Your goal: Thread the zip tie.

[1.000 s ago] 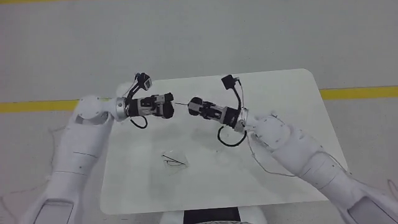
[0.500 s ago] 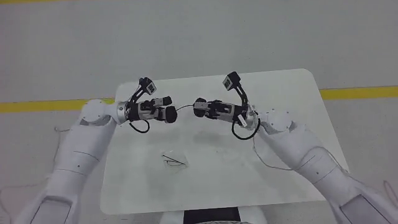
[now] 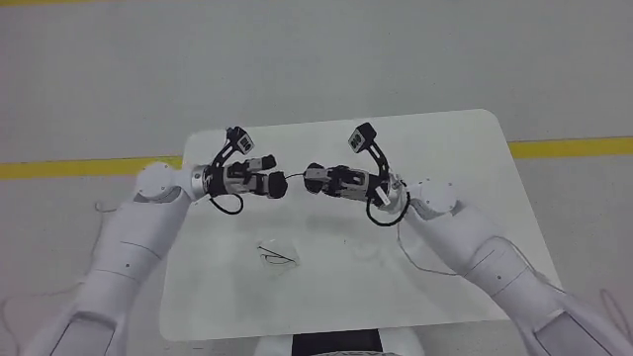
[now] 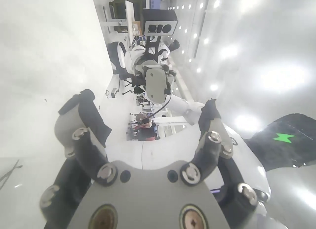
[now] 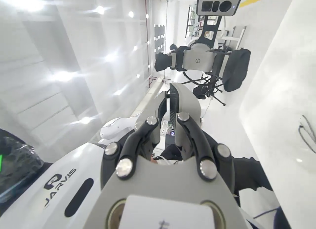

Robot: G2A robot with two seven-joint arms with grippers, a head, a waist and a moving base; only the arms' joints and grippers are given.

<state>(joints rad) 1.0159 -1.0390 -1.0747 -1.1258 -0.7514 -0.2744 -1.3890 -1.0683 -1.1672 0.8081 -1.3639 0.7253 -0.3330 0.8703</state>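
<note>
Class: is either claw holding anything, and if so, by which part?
The right claw, shut, holds a thin black zip tie by one end; which end cannot be told. The left claw is open, holding nothing.

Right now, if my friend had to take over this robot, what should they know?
Left gripper: open wide, holding nothing, facing the right one above the table.
Right gripper: shut, apparently pinching the zip tie, a thin dark line crossing the gap toward the left gripper.
Spare ties: loose on the table, nearer the robot.
Done: one tie is up off the table.
Left: the tie is too thin to tell whether it is threaded; likely the tail must yet go through the head.
</note>
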